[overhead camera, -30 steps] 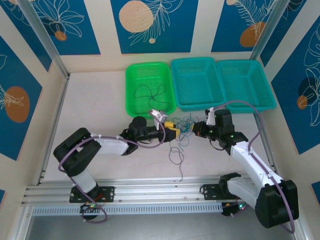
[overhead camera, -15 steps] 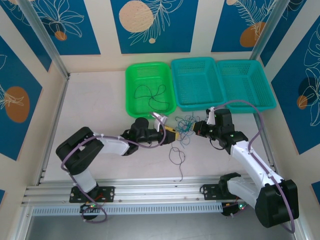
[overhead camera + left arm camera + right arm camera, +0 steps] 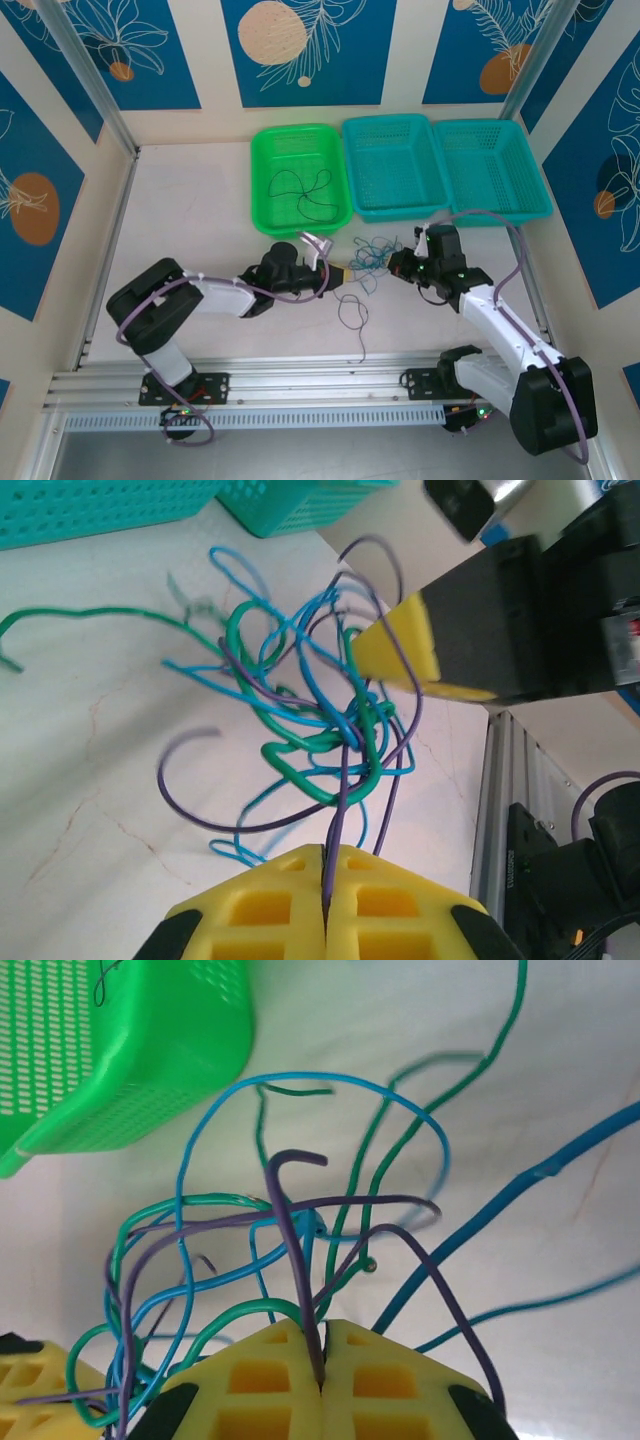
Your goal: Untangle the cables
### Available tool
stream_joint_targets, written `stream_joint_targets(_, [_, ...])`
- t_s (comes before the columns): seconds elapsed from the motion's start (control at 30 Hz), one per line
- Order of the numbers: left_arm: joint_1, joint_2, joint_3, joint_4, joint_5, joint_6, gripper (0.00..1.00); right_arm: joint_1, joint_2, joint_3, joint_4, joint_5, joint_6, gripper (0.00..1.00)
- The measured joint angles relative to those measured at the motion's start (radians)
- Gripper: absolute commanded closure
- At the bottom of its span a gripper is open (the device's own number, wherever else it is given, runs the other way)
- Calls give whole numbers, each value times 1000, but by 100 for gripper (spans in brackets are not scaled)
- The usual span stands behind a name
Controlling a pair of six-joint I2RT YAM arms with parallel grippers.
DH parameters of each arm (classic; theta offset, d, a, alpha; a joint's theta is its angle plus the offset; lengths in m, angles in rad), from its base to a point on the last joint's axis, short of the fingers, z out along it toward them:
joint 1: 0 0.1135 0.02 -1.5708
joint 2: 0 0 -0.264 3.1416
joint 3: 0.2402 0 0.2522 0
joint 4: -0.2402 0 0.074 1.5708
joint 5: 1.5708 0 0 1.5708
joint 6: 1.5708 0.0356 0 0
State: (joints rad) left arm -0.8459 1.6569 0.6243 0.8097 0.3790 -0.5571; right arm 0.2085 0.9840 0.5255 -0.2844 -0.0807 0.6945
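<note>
We log the cable tangle [image 3: 368, 255] of green, teal-blue and purple strands held up over the table [image 3: 200, 220], just in front of the green basket [image 3: 300, 130] and the nearer teal basket [image 3: 400, 212], stretched between the two grippers. The left gripper [image 3: 327, 865] has its yellow pads pressed together on a purple strand [image 3: 338, 810] at the tangle's left side; the right gripper [image 3: 322, 1350] likewise pinches a purple strand [image 3: 295, 1260] at the right side. One black strand [image 3: 300, 188] lies inside the green basket, and a loose dark strand [image 3: 358, 340] lies on the table nearer the arm bases.
</note>
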Motion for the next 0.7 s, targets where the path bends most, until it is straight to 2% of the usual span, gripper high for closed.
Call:
stream_joint_targets(0.1, [-10,-2,-18,-21,-21,18,100,-67,-32,-64,19,-97,62,81])
stream_joint_targets(0.17, [-2,3,-42,-21,-34,17,100,-110,-26,-90,15,-93,70,68])
stream_joint_targets(0.2, [5,18,-48,-18,-37,16,100,-125,-13,-95,2,-82,67,66])
stream_joint_targets(0.3, [18,82,-48,-23,-40,13,100,-135,23,-74,-55,-54,60,64])
stream_joint_targets(0.47, [17,134,-24,-79,-40,13,100,-82,7,44,-152,-28,64,63])
stream_joint_targets(0.7, [17,134,-6,-90,-44,13,100,57,48,179,-216,26,241,60])
